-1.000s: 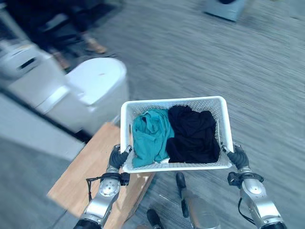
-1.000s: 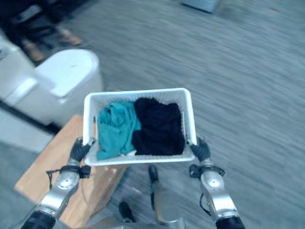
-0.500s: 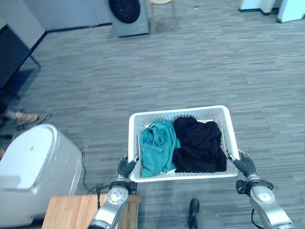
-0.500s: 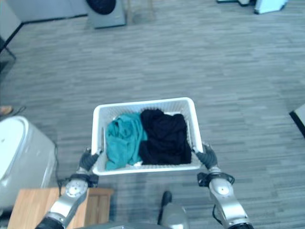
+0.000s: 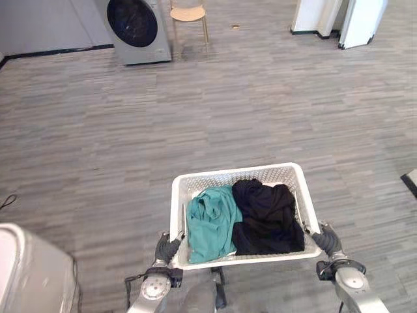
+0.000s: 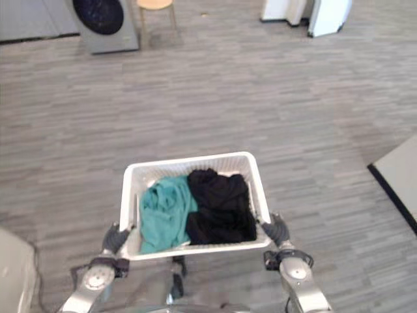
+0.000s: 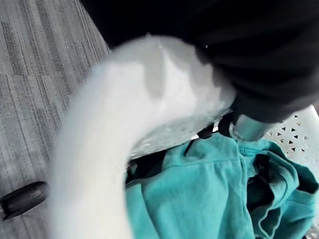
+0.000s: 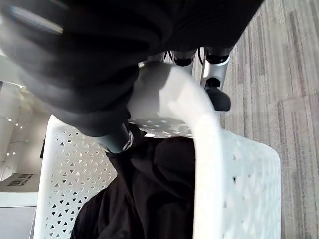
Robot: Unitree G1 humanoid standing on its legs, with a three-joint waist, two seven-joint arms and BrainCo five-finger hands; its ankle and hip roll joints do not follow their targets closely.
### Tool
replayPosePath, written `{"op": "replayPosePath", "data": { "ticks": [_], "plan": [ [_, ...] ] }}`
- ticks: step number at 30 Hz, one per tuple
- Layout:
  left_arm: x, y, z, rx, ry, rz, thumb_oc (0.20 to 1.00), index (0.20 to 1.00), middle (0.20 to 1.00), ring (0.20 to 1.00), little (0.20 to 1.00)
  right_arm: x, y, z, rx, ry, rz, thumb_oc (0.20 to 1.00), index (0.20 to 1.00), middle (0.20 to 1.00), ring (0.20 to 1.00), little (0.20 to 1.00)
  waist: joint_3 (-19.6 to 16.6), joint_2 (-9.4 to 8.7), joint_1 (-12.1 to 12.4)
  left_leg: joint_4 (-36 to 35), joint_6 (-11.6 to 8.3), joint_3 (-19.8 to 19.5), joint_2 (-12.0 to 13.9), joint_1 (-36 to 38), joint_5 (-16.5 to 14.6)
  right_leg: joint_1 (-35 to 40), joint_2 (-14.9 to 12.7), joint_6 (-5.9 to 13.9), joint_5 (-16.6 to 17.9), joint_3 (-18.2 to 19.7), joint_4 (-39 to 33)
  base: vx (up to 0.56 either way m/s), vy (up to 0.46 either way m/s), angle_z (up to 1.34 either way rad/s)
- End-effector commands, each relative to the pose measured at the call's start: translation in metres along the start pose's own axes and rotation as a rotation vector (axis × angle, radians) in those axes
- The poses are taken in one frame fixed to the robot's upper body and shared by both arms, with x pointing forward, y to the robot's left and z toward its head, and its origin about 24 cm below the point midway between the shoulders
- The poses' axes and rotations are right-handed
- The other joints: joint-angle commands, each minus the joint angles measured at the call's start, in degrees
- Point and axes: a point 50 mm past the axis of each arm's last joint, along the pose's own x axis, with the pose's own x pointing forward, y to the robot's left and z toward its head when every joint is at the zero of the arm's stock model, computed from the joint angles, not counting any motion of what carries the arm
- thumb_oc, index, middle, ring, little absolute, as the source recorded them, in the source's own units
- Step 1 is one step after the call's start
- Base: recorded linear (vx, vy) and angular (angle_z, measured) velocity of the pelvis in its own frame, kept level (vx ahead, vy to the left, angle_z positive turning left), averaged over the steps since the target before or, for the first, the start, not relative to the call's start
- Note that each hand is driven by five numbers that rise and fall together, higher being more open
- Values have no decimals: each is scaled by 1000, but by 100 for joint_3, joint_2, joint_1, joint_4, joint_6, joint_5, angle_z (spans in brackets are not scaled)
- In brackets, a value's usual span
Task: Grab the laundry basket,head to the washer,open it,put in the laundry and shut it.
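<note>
Both hands, left hand [image 5: 167,248] and right hand [image 5: 328,240], clench the white perforated plastic laundry basket [image 5: 236,177] rim; the right wrist view shows black clothes [image 8: 149,199] just past its fingers, the left teal.

Grey wood-grain plank floor [image 5: 273,111] is spreading across the room. A small stool with a tan seat [image 5: 188,14] is standing just beside the grey front-loading machine. Two white panel-like items [image 5: 339,18] are standing at the far right. A rounded white appliance [image 5: 29,274] is sitting at the near left.
</note>
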Motion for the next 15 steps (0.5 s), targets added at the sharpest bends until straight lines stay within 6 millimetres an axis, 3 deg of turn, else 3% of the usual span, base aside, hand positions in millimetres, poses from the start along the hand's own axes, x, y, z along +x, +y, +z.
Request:
{"op": "replayPosePath", "data": {
  "ticks": [1,2,3,4,6,7,9,10,11,14,15],
  "plan": [
    [12,-4,64,-135,-297,-74,200,200,200,200,200,16,26,77,159,-368,187,200,200,200,200,200,-126,-71,177,-61,-178,-7,245,465,-374,-497,382,514,203,12,1595,524,122,1],
    [12,-3,64,-128,-297,-71,200,200,200,200,200,15,27,79,158,-376,195,200,200,200,200,200,-102,-102,141,-20,-104,15,197,580,-510,-763,313,664,531,15,2062,365,94,-11],
    [12,-3,64,-128,-297,-71,200,200,200,200,200,15,27,79,158,-377,195,200,200,200,200,200,-115,-86,154,-19,-108,23,221,558,-501,-789,334,657,551,27,2057,222,54,7],
    [14,-2,65,-127,-298,-63,200,200,200,200,200,15,30,80,157,-381,205,200,200,200,200,200,-90,-88,110,-19,-48,52,187,732,-622,-1074,256,746,806,-14,2390,225,59,19],
    [15,-1,66,-128,-299,-54,200,200,200,200,200,16,33,81,151,-379,216,200,200,200,200,200,-31,17,28,-121,12,61,147,1134,-803,-1562,87,676,794,-284,2480,450,92,14],
    [14,0,66,-133,-303,-56,200,200,200,200,200,17,32,79,146,-367,216,200,200,200,200,200,19,154,-62,-261,-7,-45,141,1479,-937,-1942,127,518,497,-430,2193,420,61,-16],
    [13,0,66,-134,-305,-59,200,200,200,200,200,17,30,77,149,-359,211,200,200,200,200,200,24,217,-113,-299,-19,-104,159,1585,-996,-2130,171,449,434,-461,1981,414,6,2],
    [14,0,67,-139,-305,-55,200,200,200,200,200,16,27,75,164,-350,199,200,200,200,200,200,127,237,-270,-365,-48,-271,89,1923,-1184,-2451,202,423,526,-412,1389,423,-24,28],
    [14,0,67,-139,-305,-55,200,200,200,200,200,16,27,75,164,-351,199,200,200,200,200,200,125,241,-274,-365,-50,-274,95,1914,-1174,-2443,210,419,553,-417,1355,459,-66,26],
    [17,1,67,-143,-307,-42,200,200,200,200,200,14,26,70,180,-332,193,200,200,200,200,200,228,245,-456,-415,-199,-483,56,2455,-1534,-2963,-31,641,977,-506,219,486,-114,32],
    [17,0,67,-143,-307,-43,200,200,200,200,200,14,26,70,180,-332,193,200,200,200,200,200,237,258,-465,-413,-201,-493,69,2468,-1543,-2937,-22,643,978,-521,205,487,-130,28]
  ]
}}
